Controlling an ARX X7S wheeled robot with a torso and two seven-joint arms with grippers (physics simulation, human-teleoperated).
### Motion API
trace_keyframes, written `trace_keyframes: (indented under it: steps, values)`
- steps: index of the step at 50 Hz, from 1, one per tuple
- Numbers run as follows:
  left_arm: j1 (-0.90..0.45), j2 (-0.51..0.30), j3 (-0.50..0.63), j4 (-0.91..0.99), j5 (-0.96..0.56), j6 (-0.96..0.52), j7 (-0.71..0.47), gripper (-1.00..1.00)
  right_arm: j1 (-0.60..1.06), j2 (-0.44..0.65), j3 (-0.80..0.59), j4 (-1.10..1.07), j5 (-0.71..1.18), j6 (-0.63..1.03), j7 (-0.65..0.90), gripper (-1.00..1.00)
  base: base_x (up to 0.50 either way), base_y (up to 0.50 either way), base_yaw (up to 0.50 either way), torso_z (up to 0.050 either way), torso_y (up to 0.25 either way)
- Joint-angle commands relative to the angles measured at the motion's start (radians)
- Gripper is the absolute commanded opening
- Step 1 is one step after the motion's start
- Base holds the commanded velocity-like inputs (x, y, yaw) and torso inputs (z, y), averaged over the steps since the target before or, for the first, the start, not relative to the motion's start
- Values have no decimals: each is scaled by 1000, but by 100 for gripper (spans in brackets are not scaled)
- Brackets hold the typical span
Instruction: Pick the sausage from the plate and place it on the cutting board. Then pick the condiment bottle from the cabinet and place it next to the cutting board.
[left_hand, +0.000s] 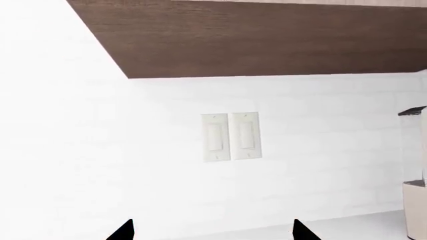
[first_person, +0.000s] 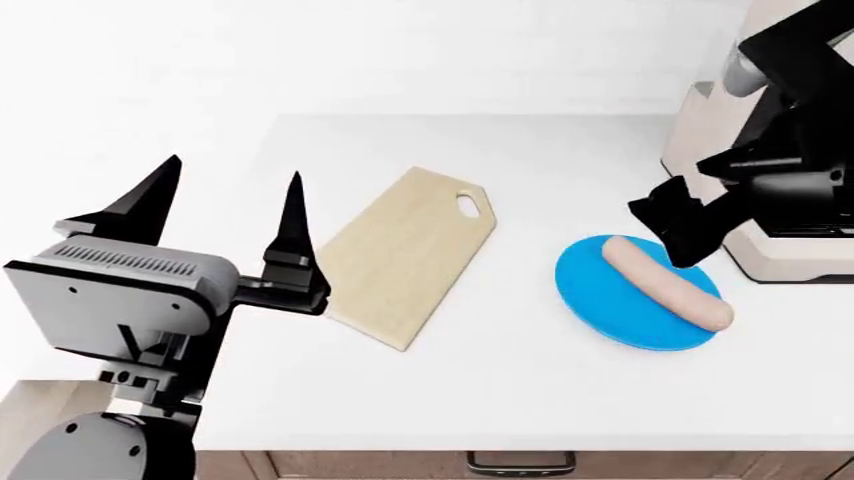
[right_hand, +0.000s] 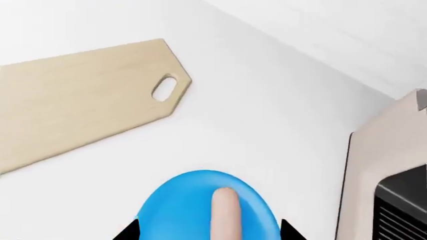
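Sausage (first_person: 666, 284): we see it lying on the plate (first_person: 601, 300), at 3 o'clock from the cutting board (first_person: 400, 255).
Right gripper (first_person: 678, 228): jaws spread, hovering above the sausage's far end.
Left gripper (first_person: 227, 215): jaws spread, empty.

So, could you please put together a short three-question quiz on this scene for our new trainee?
1. True or false: the sausage already lies on the cutting board.
2. Which gripper is poised nearest the plate? A) left gripper B) right gripper
3. Fill in: in the head view, the board's oval hole is at its ___ end, away from the robot.

Key
1. False: it lies on the blue plate.
2. B: it is by the plate's far edge, jaws open; the left gripper stands open beside the board.
3. Far.
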Motion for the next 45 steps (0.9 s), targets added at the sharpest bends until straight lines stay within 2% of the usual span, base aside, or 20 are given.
trace_keyframes:
  steps: [1,11,20,45]
  values:
    - [0,-7,-1,10,-10,1,-3,100,-83,16,-24,108,-6,-66,10,100,0,0,0,0,0]
    - [-3,-17,-4,29,-8,-2,-15,100,-104,-7,-101,217,-103,-173,-76,100,0,0,0,0,0]
    - [-4,-22,16,26,7,-4,-23,100,-154,-2,-116,241,-143,-257,-82,100,0,0,0,0,0]
    - [1,-31,20,19,-2,6,-31,100,-232,-33,-153,295,-175,-342,-113,100,0,0,0,0,0]
